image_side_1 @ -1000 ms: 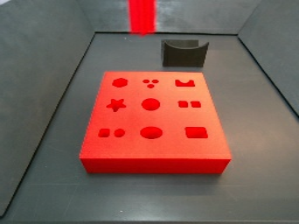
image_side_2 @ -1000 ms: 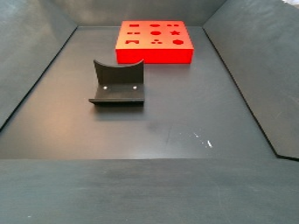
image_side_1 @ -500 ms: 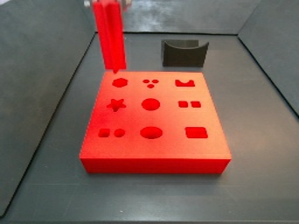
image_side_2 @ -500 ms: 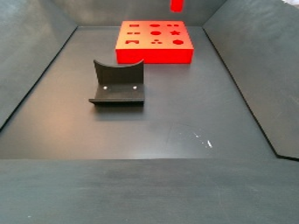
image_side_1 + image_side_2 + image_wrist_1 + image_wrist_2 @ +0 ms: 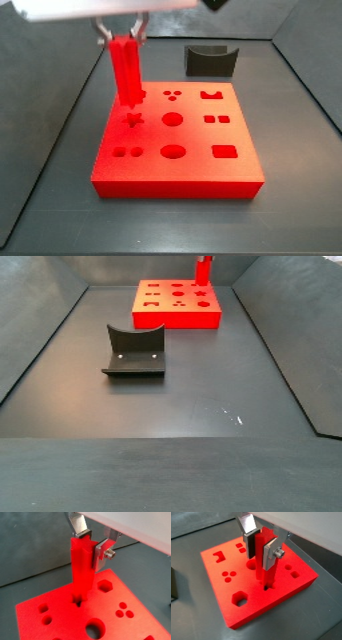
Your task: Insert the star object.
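Observation:
My gripper (image 5: 90,541) is shut on the star object (image 5: 81,567), a long red ridged peg that hangs upright. The silver fingers (image 5: 271,554) clamp its upper end. In both wrist views the peg's lower tip meets the star-shaped hole (image 5: 268,588) in the flat red block (image 5: 231,597). I cannot tell whether the tip has entered. In a side view the gripper (image 5: 124,38) holds the peg (image 5: 130,72) over the block's left side, its tip just behind the star hole (image 5: 134,120). The peg also shows in a side view (image 5: 203,270) over the block (image 5: 177,318).
The block (image 5: 174,160) carries several other shaped holes, such as a hexagon (image 5: 105,586) and a round one (image 5: 173,119). The dark fixture (image 5: 210,60) stands behind the block, also seen in a side view (image 5: 134,351). Grey walls (image 5: 67,90) enclose the floor.
My gripper has come down and forward with the peg, from high behind the block to the star hole.

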